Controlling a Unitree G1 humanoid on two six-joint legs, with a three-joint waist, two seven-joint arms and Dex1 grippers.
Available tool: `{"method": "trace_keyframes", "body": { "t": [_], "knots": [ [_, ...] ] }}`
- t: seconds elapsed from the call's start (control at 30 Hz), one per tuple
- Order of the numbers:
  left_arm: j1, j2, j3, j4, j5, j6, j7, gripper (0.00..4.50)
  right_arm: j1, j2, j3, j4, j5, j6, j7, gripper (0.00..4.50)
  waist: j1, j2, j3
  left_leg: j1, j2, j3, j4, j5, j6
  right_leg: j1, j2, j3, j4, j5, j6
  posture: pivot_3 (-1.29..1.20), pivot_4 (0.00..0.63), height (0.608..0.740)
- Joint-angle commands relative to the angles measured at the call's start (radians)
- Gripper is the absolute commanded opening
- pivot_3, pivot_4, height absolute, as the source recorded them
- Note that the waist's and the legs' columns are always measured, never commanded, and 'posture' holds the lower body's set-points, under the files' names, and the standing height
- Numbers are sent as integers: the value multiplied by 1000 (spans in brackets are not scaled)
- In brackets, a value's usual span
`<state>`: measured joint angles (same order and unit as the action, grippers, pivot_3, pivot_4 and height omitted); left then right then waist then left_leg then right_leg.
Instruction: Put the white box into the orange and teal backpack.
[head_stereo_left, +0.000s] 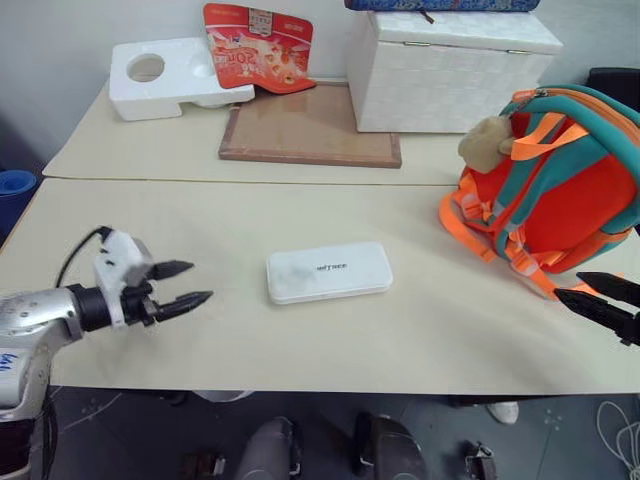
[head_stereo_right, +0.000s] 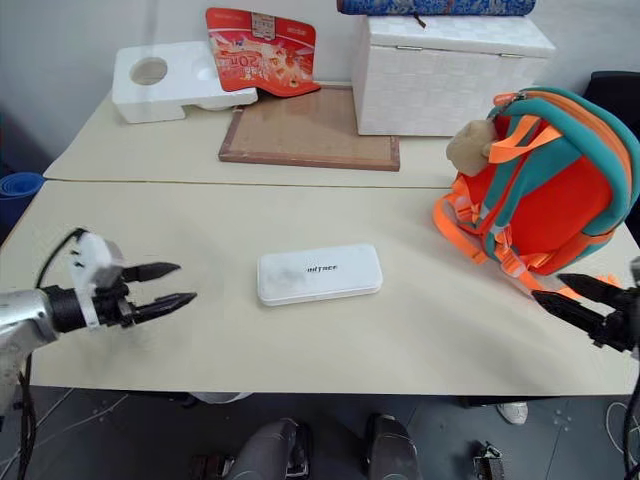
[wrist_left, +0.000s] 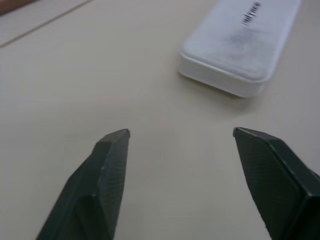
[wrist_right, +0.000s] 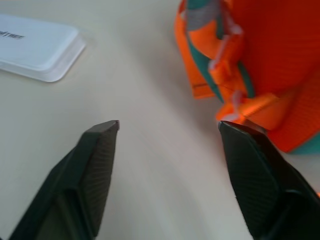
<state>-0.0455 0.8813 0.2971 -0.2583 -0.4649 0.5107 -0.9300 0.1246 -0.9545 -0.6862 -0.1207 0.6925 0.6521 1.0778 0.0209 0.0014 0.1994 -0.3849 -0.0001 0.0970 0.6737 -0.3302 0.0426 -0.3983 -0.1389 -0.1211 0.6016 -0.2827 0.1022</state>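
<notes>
The white box (head_stereo_left: 329, 272) lies flat in the middle of the beige table, dark lettering up; its near corner shows in the left wrist view (wrist_left: 242, 45). The orange and teal backpack (head_stereo_left: 562, 180) stands at the right with a tan plush bear (head_stereo_left: 485, 141) on its upper left side. My left gripper (head_stereo_left: 190, 284) hovers left of the box, apart from it, fingers open and empty. My right gripper (head_stereo_left: 580, 286) sits at the right edge, just in front of the backpack's straps (wrist_right: 227, 75), open and empty.
At the back stand a large white woven box (head_stereo_left: 450, 72), a wooden board (head_stereo_left: 310, 128), a white styrofoam block (head_stereo_left: 165, 75) and a red snack bag (head_stereo_left: 260, 47). A seam (head_stereo_left: 240, 182) runs between the two tabletops. The near table edge (head_stereo_left: 330, 390) lies close below both grippers.
</notes>
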Motion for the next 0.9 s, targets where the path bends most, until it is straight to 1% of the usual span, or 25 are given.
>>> {"method": "trace_keyframes", "body": {
  "t": [0.03, 0.13, 0.2, 0.23, 0.37, 0.43, 0.53, 0.7, 0.8, 0.9],
  "knots": [
    [-18, -2, -17, -13, 38, -27, 32, 2016, -46, -18, 66, -92, 1, -22, 0, 1847, 1, 0, 0, 0, 0, 0, 0, 0, 0, 0, 0, 0, 0, 0, 0, 0, 150, 740],
    [-85, -19, -71, 11, 66, -16, 68, 1003, -182, 4, 270, -166, -80, -66, -57, 711, -1, 0, 0, 0, 0, 0, 1, 0, 0, 0, 0, 0, 1, 0, 0, 0, 150, 740],
    [-131, -32, -106, 24, 69, -2, 76, 368, -257, 17, 360, -176, -100, -64, -70, 17, 0, 0, 0, 0, 0, 0, 1, 0, -1, 0, 0, 0, 2, 0, 0, 0, 150, 740],
    [-150, -36, -135, 25, 78, -1, 72, 27, -300, 30, 408, -174, -113, -70, -70, 0, 0, 0, 0, 0, 0, 0, 2, 0, -1, -1, 0, 0, 3, 0, 0, 0, 150, 740],
    [-219, -73, -241, 34, 123, 10, 84, 27, -487, 110, 614, -99, -236, -130, -98, 0, 2, 0, 0, -3, 0, 1, 2, 4, 4, -3, 3, 0, 6, 0, 0, 0, 150, 740],
    [-246, -88, -256, 59, 139, 12, 98, 27, -546, 141, 662, -48, -287, -147, -125, 0, 2, 0, 0, -4, 0, 2, 5, 4, 5, -3, 6, 0, 6, 0, 0, 0, 150, 740],
    [-269, -101, -291, 69, 150, 9, 87, 27, -648, 224, 766, 75, -410, -227, -181, 0, -2, -1, 0, -6, -1, 2, 7, 4, 6, -4, 7, -1, 6, 0, 0, 0, 150, 740],
    [-305, -127, -328, 101, 173, 2, 86, 27, -701, 291, 841, 197, -518, -311, -207, 0, -4, -1, 0, -6, -1, 3, 7, 6, 6, -5, 7, -2, 9, 0, 0, 0, 150, 740],
    [-334, -146, -349, 130, 191, -11, 83, 27, -713, 312, 854, 239, -553, -337, -212, 0, -6, -1, 0, -6, -1, 3, 8, 6, 7, -5, 7, -3, 10, 0, 0, 0, 150, 740],
    [-364, -170, -366, 166, 211, -30, 84, 27, -709, 320, 852, 237, -557, -334, -207, 0, -8, -1, 0, -6, -1, 3, 8, 6, 7, -5, 7, -4, 11, 0, 0, 0, 150, 740]
  ]
}}
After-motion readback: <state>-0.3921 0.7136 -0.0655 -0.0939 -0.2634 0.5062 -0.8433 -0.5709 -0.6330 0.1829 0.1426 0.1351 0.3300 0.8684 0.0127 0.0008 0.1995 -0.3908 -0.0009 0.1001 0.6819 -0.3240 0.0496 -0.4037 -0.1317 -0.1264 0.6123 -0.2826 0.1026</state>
